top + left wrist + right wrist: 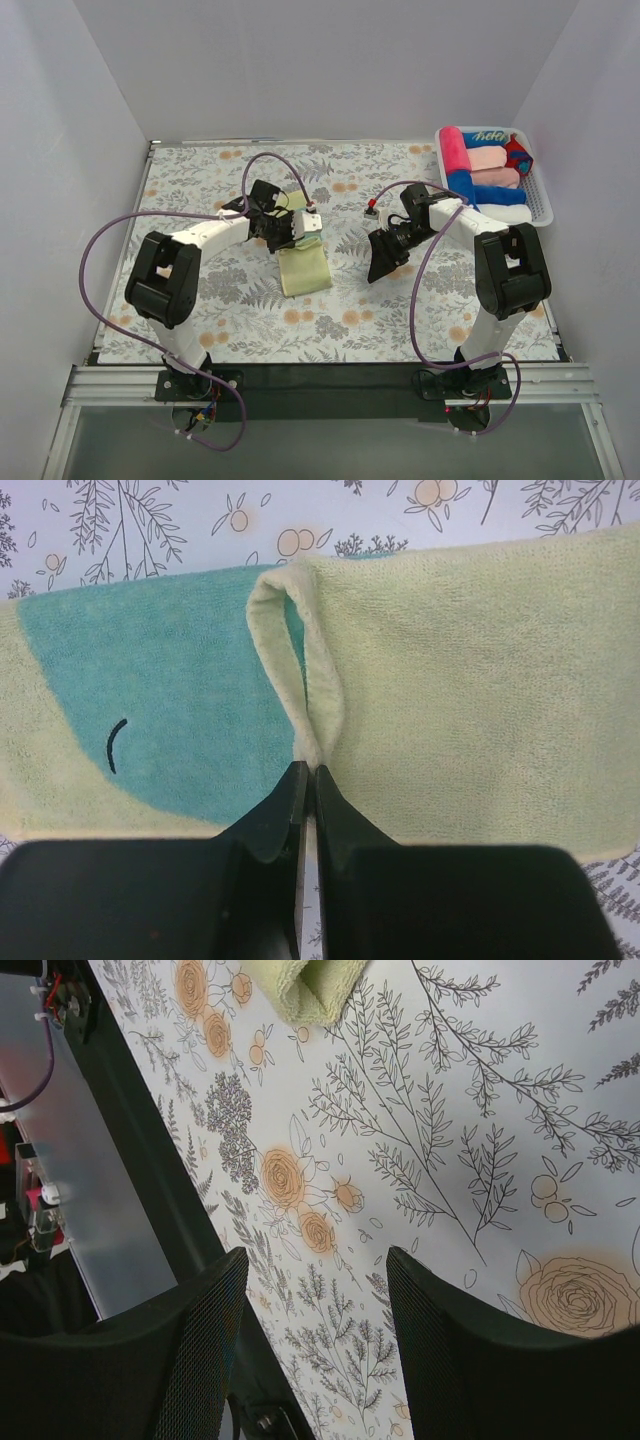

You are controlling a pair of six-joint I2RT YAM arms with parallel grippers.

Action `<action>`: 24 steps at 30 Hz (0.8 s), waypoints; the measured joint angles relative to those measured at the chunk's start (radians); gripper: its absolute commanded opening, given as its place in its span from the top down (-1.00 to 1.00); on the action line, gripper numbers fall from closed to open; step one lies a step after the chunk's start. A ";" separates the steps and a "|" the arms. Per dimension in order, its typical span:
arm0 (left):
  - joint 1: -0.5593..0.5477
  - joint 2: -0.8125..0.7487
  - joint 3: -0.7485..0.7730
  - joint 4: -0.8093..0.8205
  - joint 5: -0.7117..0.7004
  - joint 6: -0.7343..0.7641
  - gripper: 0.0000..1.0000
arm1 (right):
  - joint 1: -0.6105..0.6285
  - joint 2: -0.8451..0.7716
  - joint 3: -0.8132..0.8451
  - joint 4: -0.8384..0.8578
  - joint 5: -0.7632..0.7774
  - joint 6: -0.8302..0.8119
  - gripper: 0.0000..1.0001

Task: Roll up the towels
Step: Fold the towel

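Observation:
A pale yellow towel (305, 270) with a teal-green round patch (150, 700) lies flat on the floral table. In the left wrist view a raised fold of it (322, 695) runs up from the edge. My left gripper (308, 770) is shut on the base of that fold; from above it (292, 238) sits over the middle of the towel. To the right of the towel and clear of it, my right gripper (380, 262) hovers over the table. It (315, 1260) is open with nothing between its fingers, and a towel corner (305, 985) shows far ahead.
A white basket (541, 205) at the back right holds several rolled towels, pink, red and a blue one (500, 195). White walls enclose the floral table (200, 180) on three sides. A dark rail (320, 375) runs along the near edge.

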 measured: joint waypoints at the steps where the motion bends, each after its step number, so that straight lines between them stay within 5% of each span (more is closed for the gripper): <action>1: 0.001 0.005 0.003 0.003 -0.001 0.000 1.00 | 0.000 0.000 0.000 0.000 -0.001 0.000 -0.09; 10: 0.008 0.056 0.013 0.023 -0.023 0.010 1.00 | 0.000 0.002 0.000 0.000 -0.002 -0.002 -0.10; 17: 0.016 0.055 0.013 0.043 -0.034 0.011 0.36 | 0.000 0.002 0.000 -0.001 -0.003 -0.002 -0.10; 24: 0.022 -0.016 0.014 0.042 -0.020 -0.021 0.24 | 0.001 0.025 0.044 -0.014 -0.011 -0.001 -0.01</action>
